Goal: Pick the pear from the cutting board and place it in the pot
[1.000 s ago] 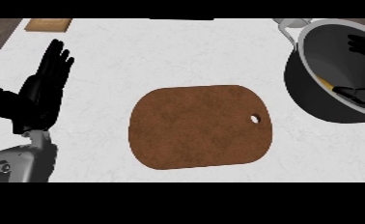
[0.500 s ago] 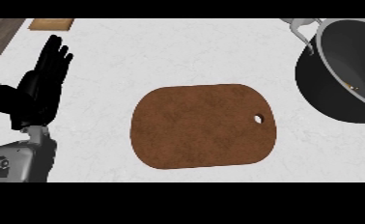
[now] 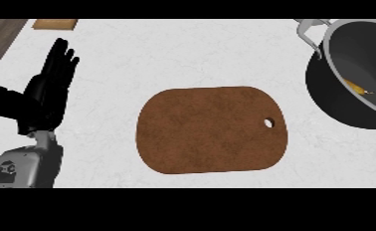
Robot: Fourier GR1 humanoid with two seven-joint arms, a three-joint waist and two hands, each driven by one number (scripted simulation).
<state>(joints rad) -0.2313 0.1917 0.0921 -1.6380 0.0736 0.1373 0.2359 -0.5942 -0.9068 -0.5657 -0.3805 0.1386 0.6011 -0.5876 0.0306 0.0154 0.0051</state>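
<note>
On the table (image 3: 183,46) the cutting board (image 3: 209,130) carries no pear, and the pot (image 3: 327,98) sits at the right edge. The left robot hand (image 3: 47,90) rests open at the far left, fingers up. The pear (image 3: 354,86), seemingly the yellow sliver inside the pot, lies well to its right.

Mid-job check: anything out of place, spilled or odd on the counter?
Nothing spilled or damaged. The cutting board lies bare, no pear on it; a yellowish bit shows inside the pot at the right edge. The left hand rests open at left.
</note>
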